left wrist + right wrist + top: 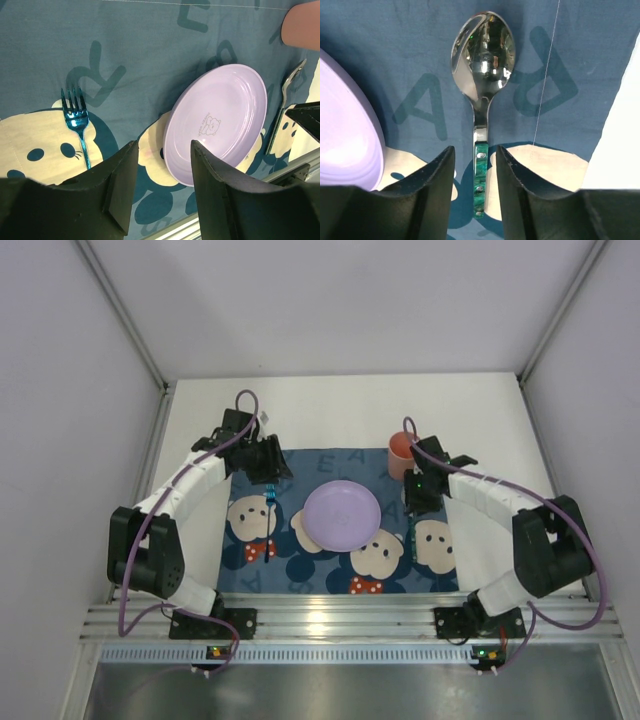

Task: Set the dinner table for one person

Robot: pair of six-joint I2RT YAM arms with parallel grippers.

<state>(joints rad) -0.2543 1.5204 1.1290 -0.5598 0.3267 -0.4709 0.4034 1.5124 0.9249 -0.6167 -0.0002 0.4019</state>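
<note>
Right now the right gripper (475,152) hangs low over the spoon (481,75) with its jaws partly open. The green handle lies between the two fingers (437,185) with a sliver of mat (300,465) showing on either side, so I read nothing as gripped. The spoon rests flat on the cloth, bowl pointing away from me toward the cup (399,452), just right of the purple plate (342,515).

To finish this placement cleanly, I want to spread the jaws a little wider and rise straight up. Any sideways drift could catch the handle and skew it off its line beside the plate.

The left gripper (164,145) is about half open and empty, hovering over the far left part of the mat, with the blue fork (75,115) lying nearby on the plate's left.

The white dinner table (330,410) runs under everything, from the arm bases out to the enclosure walls (60,390).

The mat's right edge is just beside the spoon, with bare tabletop past it, and the plate rim is close on the other side. Upward looks like my freest exit. The cup stands near the far end of the spoon, so I would avoid pushing forward. Beyond the mat's far edge is a wide band of bare table.
</note>
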